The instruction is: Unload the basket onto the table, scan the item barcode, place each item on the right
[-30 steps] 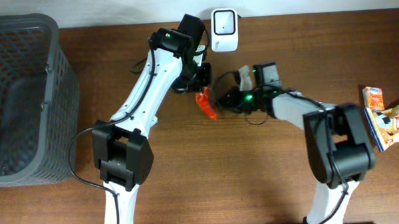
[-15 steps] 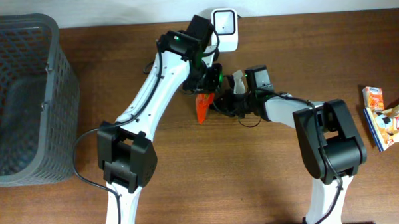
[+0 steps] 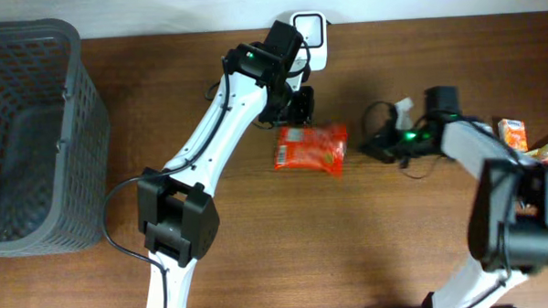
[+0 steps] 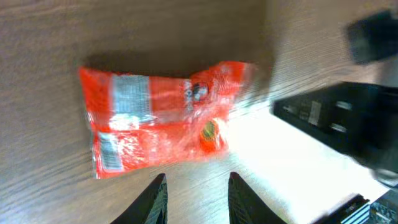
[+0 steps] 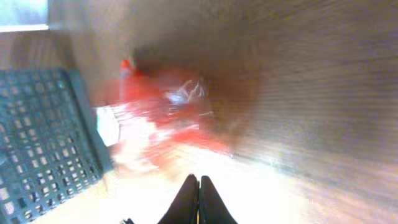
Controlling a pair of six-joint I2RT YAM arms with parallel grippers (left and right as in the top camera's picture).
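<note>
The orange snack packet (image 3: 310,148) lies flat on the desk (image 3: 259,246), near the white scanner (image 3: 307,29) and gripped by neither arm. Whether its barcode has been read cannot be told; I judge it needs lifting toward the scanner. The left fingers (image 4: 154,202) hang parted and empty beside the packet's edge, with the arm stretched forward. The right fingers (image 5: 191,202) are pressed together, empty, off to the packet's right.

A brown wood-grain table (image 3: 286,236) is filling the overhead view. A pale strip of wall (image 3: 159,12) is running along its edge at twelve o'clock. Bright glare (image 4: 280,155) is washing over the wood in both wrist views.
</note>
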